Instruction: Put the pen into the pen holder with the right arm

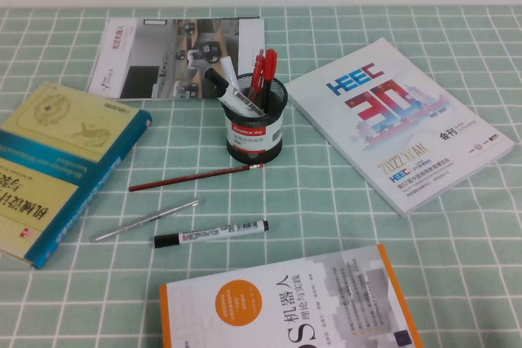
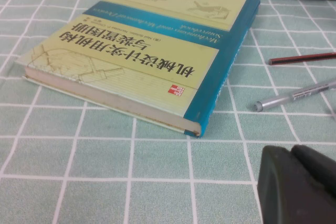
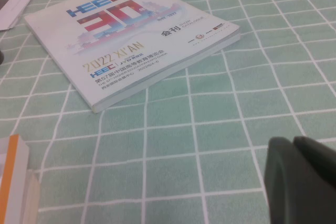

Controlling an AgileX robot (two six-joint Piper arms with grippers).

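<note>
The orange-edged book (image 1: 285,307) lies nearest, at six o'clock on the checked cloth (image 1: 457,201). Just beyond it the pen (image 1: 212,235) lies flat and free, black cap toward nine o'clock, untouched. The silver pen (image 1: 145,221) and red pencil (image 1: 196,178) lie beside it toward ten o'clock, close enough that a descent should favour the pen's end opposite the cap. The pen holder (image 1: 256,129) stands upright at twelve o'clock from the pen, already holding red pens and a marker; the free room at its mouth appears limited. The green book (image 1: 57,160) sits at nine o'clock, the white booklet (image 1: 400,120) at two o'clock, a magazine (image 1: 175,55) farthest.

Only the tip of one arm enters the high view, so both seem parked. The right gripper (image 3: 302,182) hangs low over bare cloth short of the booklet, jaws pressed together. The left gripper (image 2: 296,184) hangs near the green book's corner; its jaws are closed too.
</note>
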